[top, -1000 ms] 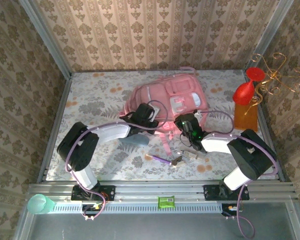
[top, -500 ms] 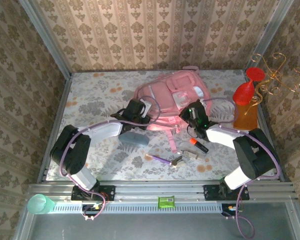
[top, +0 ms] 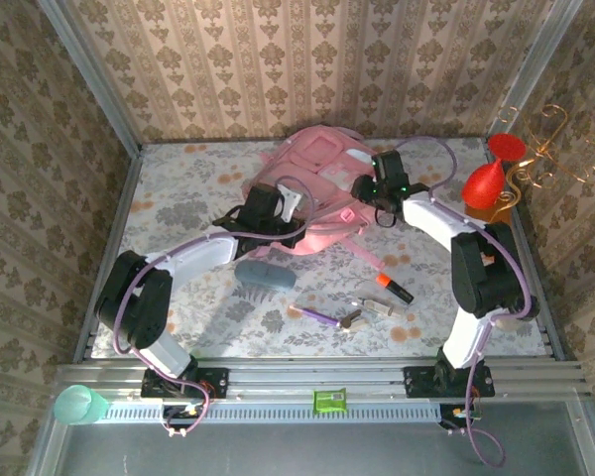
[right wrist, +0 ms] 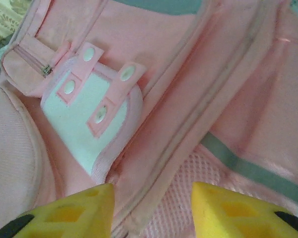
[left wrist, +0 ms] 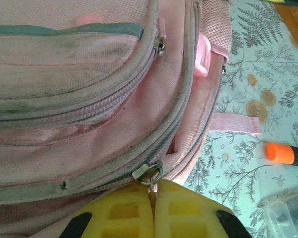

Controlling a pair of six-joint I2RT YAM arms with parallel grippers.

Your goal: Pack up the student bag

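At the far middle of the bench (top: pixel 178 203) lies the pink student bag (top: pixel 322 169), front pockets facing up and partly lifted between the two arms.

Left end effector (left wrist: pixel 153 198): fingers pressed fully together on the metal zip pull (left wrist: pixel 150 177) of the long main zip; the pull sits at the very tips, so the hold is judged shallow.

Right end effector (right wrist: pixel 151 196): fingers spread wide with nothing between them, poised over pink fabric beside a white snap pocket (right wrist: pixel 97 124); whether it touches the cloth cannot be told.

Step in hand, as judged: opening the main zip so that the loose items can go in.

Procedure for a clean pull:
1. Draw the pull along the line of the zip teeth, not away from the bag; a sideways tug is likely to slip the tab out of the tips.
2. Close the right end effector on a fold of fabric near the zip; the soft bag will otherwise slide with the left arm.
3. Move slowly round the curved corner of the zip; fabric may bunch there.

Near the front of the bench wait a grey case (top: pixel 265 275), a purple pen (top: pixel 317 315) and an orange-capped marker (top: pixel 395 289); none is packed yet.
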